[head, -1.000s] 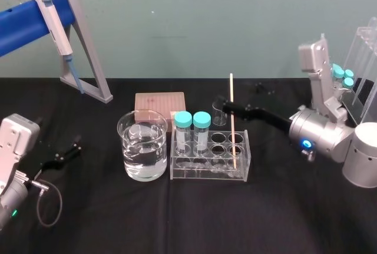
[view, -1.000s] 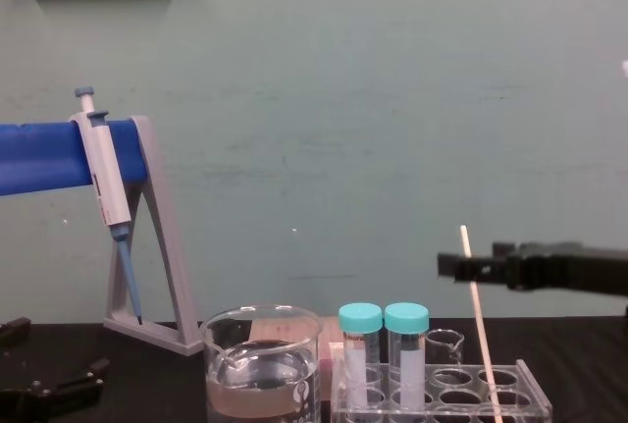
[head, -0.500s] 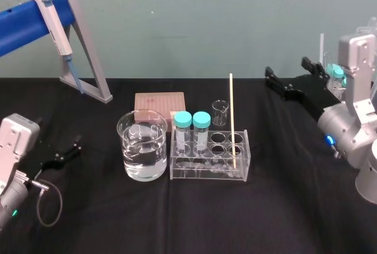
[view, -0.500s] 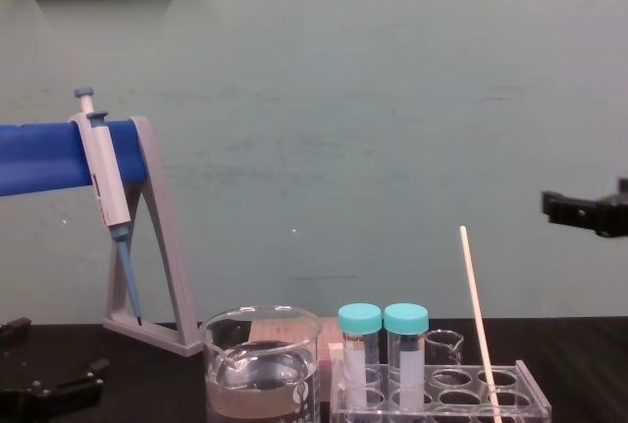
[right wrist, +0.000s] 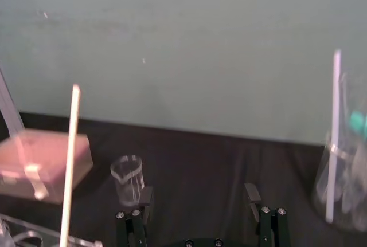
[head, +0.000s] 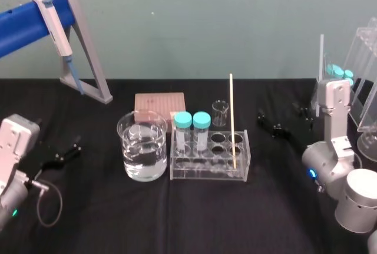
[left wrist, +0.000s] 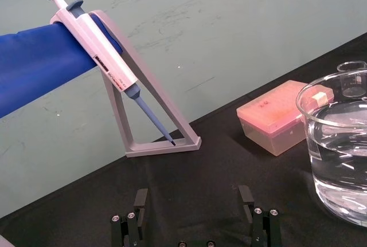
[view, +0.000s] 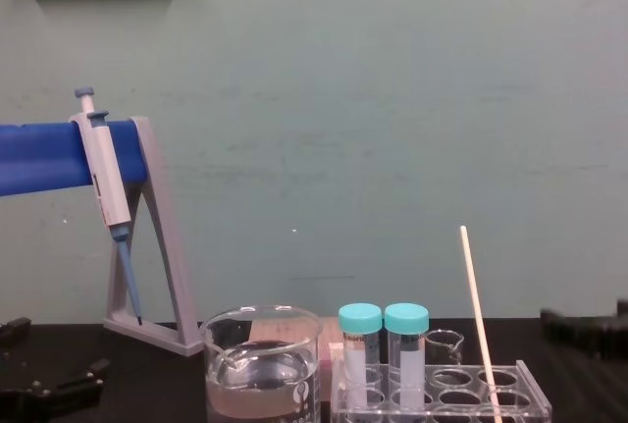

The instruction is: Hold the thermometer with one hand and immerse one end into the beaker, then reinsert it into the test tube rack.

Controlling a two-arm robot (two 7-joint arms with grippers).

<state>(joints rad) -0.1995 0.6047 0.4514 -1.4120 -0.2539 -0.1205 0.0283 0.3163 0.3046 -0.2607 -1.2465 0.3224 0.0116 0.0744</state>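
1. Plainly, from the head view, the thermometer (head: 232,121) stands nearly upright in a hole at the right end of the test tube rack (head: 209,170), with nothing gripping it. The beaker (head: 141,146) sits just left of the rack, holding clear liquid. The right gripper (head: 288,121) hangs to the right of the rack, well apart from the rod, jaws spread wide and empty. The left gripper (head: 65,152) is parked low at the table's (head: 177,218) left side, also spread.
2. From the left wrist view, that gripper's fingers stand far apart with nothing between them; the beaker's glass wall shows off to one side, untouched.
3. From the right wrist view, both black fingers are wide apart and bare. The thermometer rises beyond one of them, clear of it, and a tiny beaker (right wrist: 127,178) stands behind.
4. From the chest view, the rod leans slightly in the rack beside two capped tubes (view: 384,344).
5. Judgement: the rod in the rack matches the task's end state, yet it would look the same untouched. Whether an end was dipped, these views cannot settle; if not, grasp, dip and reinsertion all remain.
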